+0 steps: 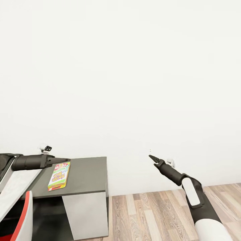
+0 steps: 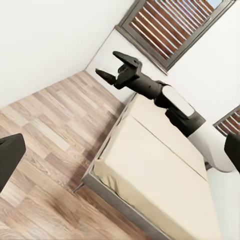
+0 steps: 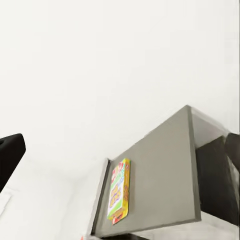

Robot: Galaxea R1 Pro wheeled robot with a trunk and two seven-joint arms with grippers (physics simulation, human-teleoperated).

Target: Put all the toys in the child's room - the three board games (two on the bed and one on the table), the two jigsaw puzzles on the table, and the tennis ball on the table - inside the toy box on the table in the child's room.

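One board game (image 1: 59,175) lies flat on the grey worktop (image 1: 88,174), near its left edge, colourful face up. Left end effector (image 1: 62,160) is held well clear of the box; jaw state unclear. Right end effector (image 2: 112,65) is empty, jaws apart, over wood floor (image 1: 160,214) near the bed (image 2: 160,170).

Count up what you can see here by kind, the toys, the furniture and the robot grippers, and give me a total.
Board game boxes: 1, a colourful box lying flat on the table
Grey tables: 1
Beds: 1
Chairs: 1
Grippers: 2, left gripper and right gripper
Total: 6
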